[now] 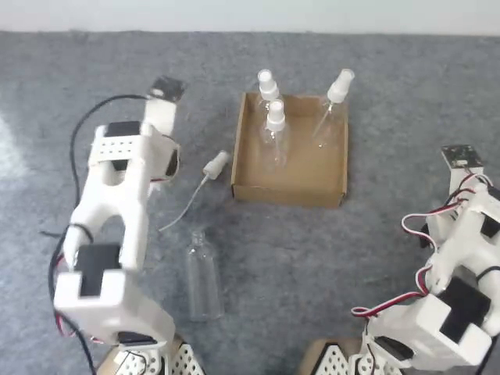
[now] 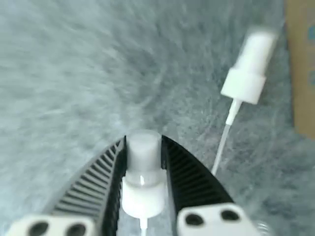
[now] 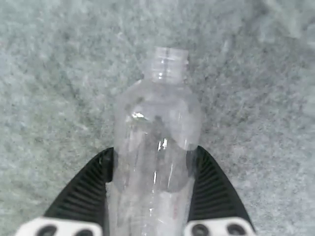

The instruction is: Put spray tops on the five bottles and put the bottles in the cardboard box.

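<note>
no readable text — blue marks on the cardboard box (image 2: pixel 300 64) are illegible.

Robotics lab bench, judged by the setup: table covered in grey felt (image 1: pixel 391 156), two white plastic arms (image 1: pixel 117 219) mounted at its near edge, wiring (image 1: pixel 408 221) left exposed, plain pale wall (image 1: pixel 250 14) behind.

We are looking at a mottled grey table covering (image 1: pixel 391 101), a plain brown cardboard box (image 1: pixel 287 191) and clear bottles (image 1: pixel 275 148) wearing white spray tops (image 1: pixel 276 115). The white arms (image 1: pixel 117 203) are carrying black motors (image 1: pixel 95 273) and red, white and black wires (image 1: pixel 412 226). The left gripper (image 2: pixel 142 145) is showing ribbed black fingers (image 2: pixel 189 172) around a white spray top (image 2: pixel 142 162); the right gripper (image 3: pixel 153 157) is matching it, around a clear bottle (image 3: pixel 157 123).
</note>
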You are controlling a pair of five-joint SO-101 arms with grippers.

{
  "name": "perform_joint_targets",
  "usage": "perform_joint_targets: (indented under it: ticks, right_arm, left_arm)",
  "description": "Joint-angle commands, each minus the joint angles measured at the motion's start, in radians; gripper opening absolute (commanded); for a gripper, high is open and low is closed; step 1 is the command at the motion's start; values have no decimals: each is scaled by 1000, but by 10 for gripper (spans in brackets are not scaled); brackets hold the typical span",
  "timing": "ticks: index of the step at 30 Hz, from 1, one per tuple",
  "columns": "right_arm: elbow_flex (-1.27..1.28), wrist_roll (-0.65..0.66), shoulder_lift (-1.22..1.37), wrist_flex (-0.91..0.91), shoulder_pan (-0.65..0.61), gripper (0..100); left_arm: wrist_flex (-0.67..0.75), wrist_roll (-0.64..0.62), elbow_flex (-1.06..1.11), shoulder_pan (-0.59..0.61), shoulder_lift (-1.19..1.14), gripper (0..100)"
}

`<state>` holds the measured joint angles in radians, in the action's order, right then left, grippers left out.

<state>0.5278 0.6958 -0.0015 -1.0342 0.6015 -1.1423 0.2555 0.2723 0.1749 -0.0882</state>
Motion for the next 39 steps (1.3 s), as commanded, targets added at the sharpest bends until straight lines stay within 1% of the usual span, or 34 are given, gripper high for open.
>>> perform_joint_targets:
  ticks: [1,4,7,9,11,15,18,20,23,28,33,39]
  right_arm:
    - [-133,5,-2,-90,2,42]
    - [-193,3,-2,-139,1,158]
    - [-236,-2,-1,-191,-36,273]
    - [-252,-2,-1,-232,-59,333]
    - [-269,-3,-1,-239,-74,366]
    - [-328,-8,1,-263,-110,343]
    - [-390,-8,33,-275,-113,329]
    - [-457,-8,101,-298,-113,329]
    - [-597,-8,240,-380,-108,329]
    - [-813,-2,429,-481,-47,329]
    - [-858,25,549,-475,-42,322]
    - [-858,25,585,-424,-59,177]
  left_arm:
    - [-28,-91,47,2,249,9]
    - [-46,-135,153,-37,404,9]
    - [-40,-138,257,-84,534,10]
    - [-18,-140,317,-94,608,10]
    - [0,-140,364,-92,664,10]
    - [6,-137,424,-92,724,10]
    - [6,-137,435,-92,732,10]
    - [8,-137,437,-92,730,10]
    - [8,-137,438,-92,730,10]
    - [8,-137,438,-92,730,10]
    - [29,-138,440,-100,729,10]
    - [26,-138,440,-95,729,10]
